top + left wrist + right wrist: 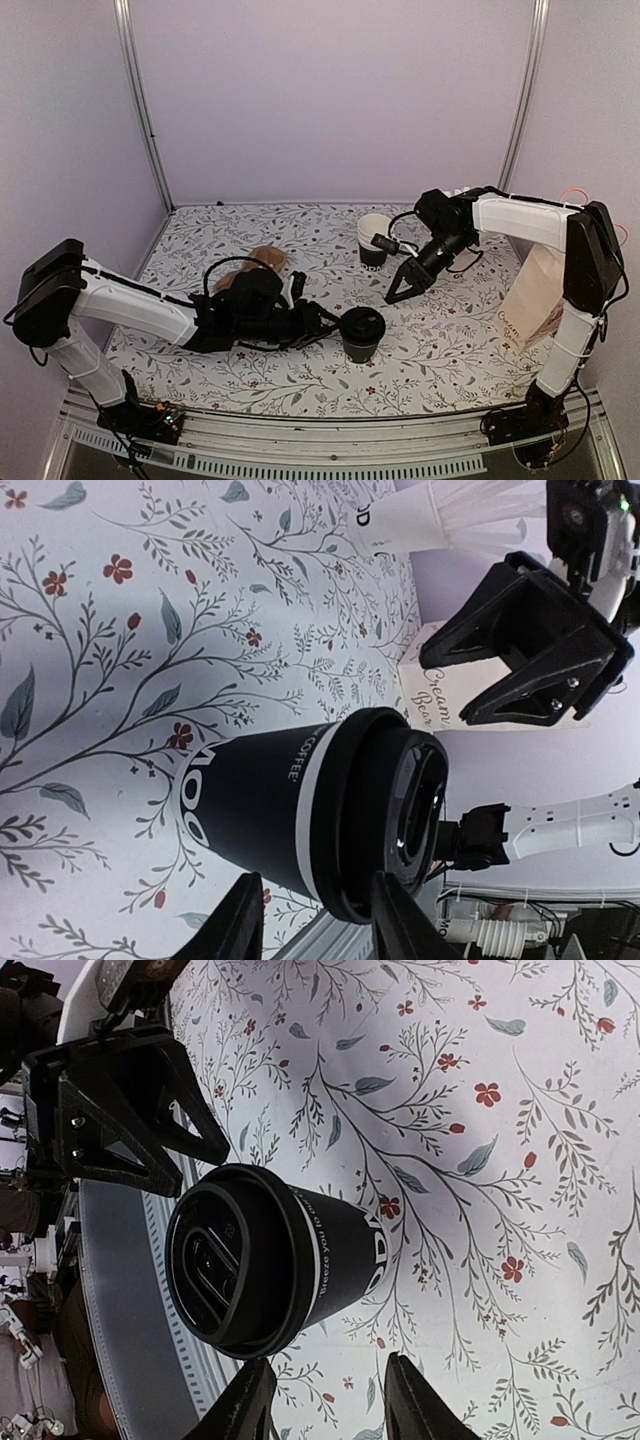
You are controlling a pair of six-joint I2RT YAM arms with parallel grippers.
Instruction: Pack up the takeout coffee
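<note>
On the floral-print table (450, 350), front centre, the takeout coffee (361, 335) stands upright, black lid on, dark sleeve with white print facing the left arm. The left gripper (332, 325) is held above the tabletop, reaching in from the left, tips just beside the cup's left side. Its 2 fingers (245, 925) are spread apart, and the left wrist view shows the cup just ahead of them, not pinched. Whether a tip touches the lid rim is hard to call from here, probably not. The right gripper (398, 290) hangs above the table behind and right of the cup, angled down toward it, claw released with nothing between the 2 fingers. It is near the cup but clearly apart from it. The right wrist view looks down onto the lid and shows the left arm's fingers alongside it. Behind the right gripper stands a stack of open white cups (372, 240) with a dark lower band and no lids. A brown paper bag (535, 295) with printed lettering stands upright at the far right, next to the right arm. A crumpled brown paper piece (265, 260) lies behind the left arm.
</note>
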